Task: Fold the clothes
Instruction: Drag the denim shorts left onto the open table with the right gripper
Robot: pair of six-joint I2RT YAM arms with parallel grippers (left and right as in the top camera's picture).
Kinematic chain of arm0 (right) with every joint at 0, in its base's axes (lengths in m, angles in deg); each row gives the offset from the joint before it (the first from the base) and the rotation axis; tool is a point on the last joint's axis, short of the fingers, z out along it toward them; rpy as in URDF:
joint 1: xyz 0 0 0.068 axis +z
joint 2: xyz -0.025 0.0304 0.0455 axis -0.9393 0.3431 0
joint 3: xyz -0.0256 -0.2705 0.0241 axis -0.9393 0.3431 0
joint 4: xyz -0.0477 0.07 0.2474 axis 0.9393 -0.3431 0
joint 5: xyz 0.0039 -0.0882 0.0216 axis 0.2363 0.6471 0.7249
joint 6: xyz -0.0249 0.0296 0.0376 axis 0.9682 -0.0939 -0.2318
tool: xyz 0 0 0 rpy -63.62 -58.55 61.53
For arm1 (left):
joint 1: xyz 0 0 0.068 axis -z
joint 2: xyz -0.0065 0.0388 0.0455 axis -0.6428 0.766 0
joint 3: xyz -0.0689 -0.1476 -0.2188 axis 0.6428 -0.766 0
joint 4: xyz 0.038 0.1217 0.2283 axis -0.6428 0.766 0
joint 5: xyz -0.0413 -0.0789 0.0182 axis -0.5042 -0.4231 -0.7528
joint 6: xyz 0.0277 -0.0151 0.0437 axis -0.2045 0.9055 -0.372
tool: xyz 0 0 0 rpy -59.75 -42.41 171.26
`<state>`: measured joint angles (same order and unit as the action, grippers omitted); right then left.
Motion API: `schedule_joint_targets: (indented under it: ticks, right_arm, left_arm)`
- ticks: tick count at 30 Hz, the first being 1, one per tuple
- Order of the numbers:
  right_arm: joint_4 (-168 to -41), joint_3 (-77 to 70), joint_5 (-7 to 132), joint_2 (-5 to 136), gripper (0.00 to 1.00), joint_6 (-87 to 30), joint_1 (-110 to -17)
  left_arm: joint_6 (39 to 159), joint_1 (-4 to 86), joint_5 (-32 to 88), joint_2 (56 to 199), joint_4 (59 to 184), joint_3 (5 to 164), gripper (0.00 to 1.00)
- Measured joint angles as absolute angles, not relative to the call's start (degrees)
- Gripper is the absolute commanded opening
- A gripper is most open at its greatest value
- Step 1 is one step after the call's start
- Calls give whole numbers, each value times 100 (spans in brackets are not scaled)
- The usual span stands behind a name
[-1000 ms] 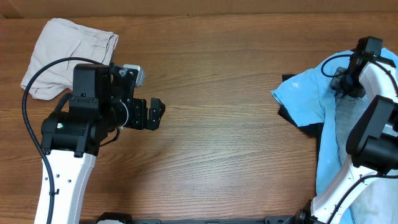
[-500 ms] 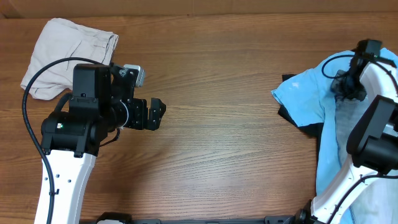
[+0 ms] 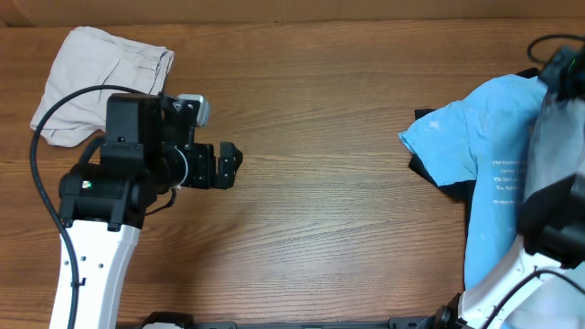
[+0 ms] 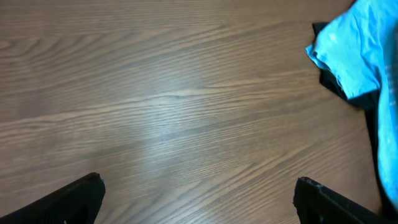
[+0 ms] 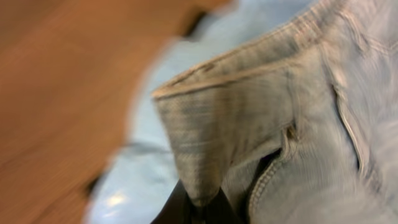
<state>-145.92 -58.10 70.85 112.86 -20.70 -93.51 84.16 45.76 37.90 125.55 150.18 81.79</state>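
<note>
The right claw (image 5: 195,209) seems (the view is blurred) to pinch the jeans (image 5: 298,124) at the waistband, right at its tips. It should lift slowly, lest the T-shirt (image 3: 457,137) beneath drag along. The left claw (image 4: 198,184) hovers spread, well apart.

Open table (image 3: 320,164) lies between beige trousers (image 3: 101,78) and sky-blue T-shirt (image 3: 457,146).

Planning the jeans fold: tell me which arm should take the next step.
Right. The right claw pinches the jeans at the waistband, above the blue T-shirt. The left claw hangs open over bare table, away from both.
</note>
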Motion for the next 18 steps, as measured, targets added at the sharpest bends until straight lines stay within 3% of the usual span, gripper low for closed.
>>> schedule_joint_targets:
  ticks: [6, 11, 15, 16, 18]
  right_arm:
    - [-15114, -6719, 6510, 10181, 4, -1860, -7900]
    - [-15501, -6846, 6208, 9577, 8, -1795, -5589]
    - [-15553, -6850, 6141, 9735, 72, -1788, -3635]
    - [-15551, -6850, 6254, 9831, 84, -1775, -3161]
    - [-15573, -6848, 6610, 10001, 95, -1816, -2418]
  left_arm:
    - [8674, 4288, 3976, 12566, 15208, 8957, 100]
    - [8768, 4065, 4172, 12566, 15250, 9737, 100]
    - [8794, 3949, 4474, 12564, 15248, 10255, 100]
    - [8794, 3947, 4537, 12564, 15248, 10340, 100]
    - [8790, 3949, 4640, 12564, 15248, 10467, 100]
